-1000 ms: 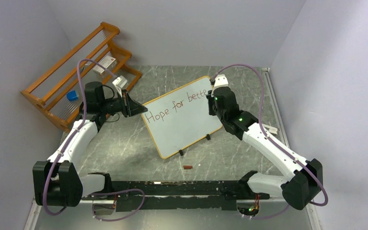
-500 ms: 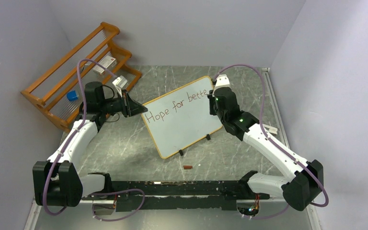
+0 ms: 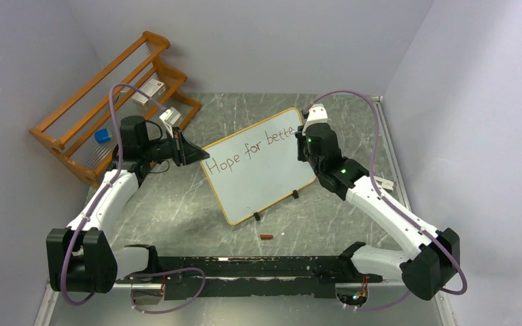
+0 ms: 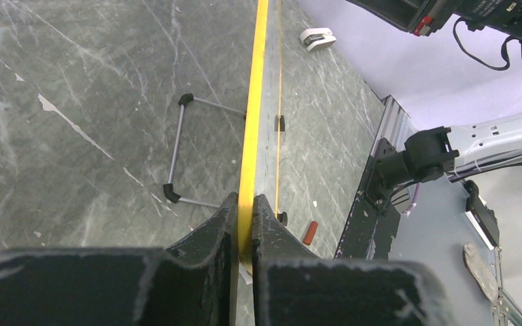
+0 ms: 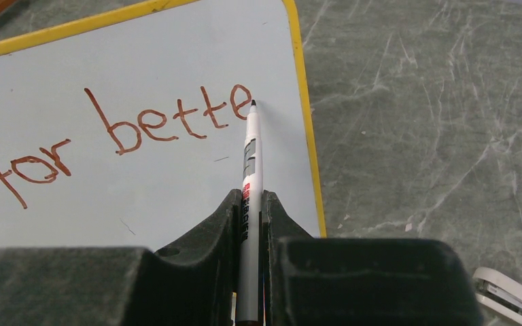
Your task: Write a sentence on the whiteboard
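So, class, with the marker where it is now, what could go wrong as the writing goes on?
The marker tip sits just past "bette", close to the yellow rim of the whiteboard; the next letter may run onto it. The left tool merely pinches the board's edge, so writing pressure might shift it. The thin marker could slip in the right tool.

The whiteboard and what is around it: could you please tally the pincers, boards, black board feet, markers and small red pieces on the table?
Pincers: 2 (left pincer, right pincer)
Whiteboard: 1
Black feet: 2
Marker: 1
Small red piece: 1
Total: 7
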`<state>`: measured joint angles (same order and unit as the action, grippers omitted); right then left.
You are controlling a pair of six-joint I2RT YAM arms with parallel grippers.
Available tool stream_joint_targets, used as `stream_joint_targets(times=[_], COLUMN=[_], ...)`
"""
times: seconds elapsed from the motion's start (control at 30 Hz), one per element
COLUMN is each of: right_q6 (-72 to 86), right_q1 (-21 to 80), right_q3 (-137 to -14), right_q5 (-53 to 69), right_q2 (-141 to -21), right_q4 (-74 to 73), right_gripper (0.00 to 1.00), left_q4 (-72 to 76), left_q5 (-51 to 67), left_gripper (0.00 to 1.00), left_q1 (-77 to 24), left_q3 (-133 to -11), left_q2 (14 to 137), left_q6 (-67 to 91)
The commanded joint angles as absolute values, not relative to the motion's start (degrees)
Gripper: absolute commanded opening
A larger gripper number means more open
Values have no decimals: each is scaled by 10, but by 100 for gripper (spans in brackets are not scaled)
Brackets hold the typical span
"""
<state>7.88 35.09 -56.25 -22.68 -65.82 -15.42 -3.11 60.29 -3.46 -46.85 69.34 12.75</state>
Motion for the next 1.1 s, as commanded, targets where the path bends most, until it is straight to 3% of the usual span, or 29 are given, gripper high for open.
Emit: stream_joint_targets(times=[0.0,1.07], right_q6=[76,86], right_q1=[345,338], right_q3=[-586,-568], right_q5=[-230,-224], right_q2=[-669,-675], right_q4=[-130,-161], right_gripper=[0,0], left_q4=[-83,-82], left_q5=[562,562], left_gripper=[5,5], left_q1=[-44,-44], left_q3=[-455,-457], left_q2=[713,715], left_q6=[85,85])
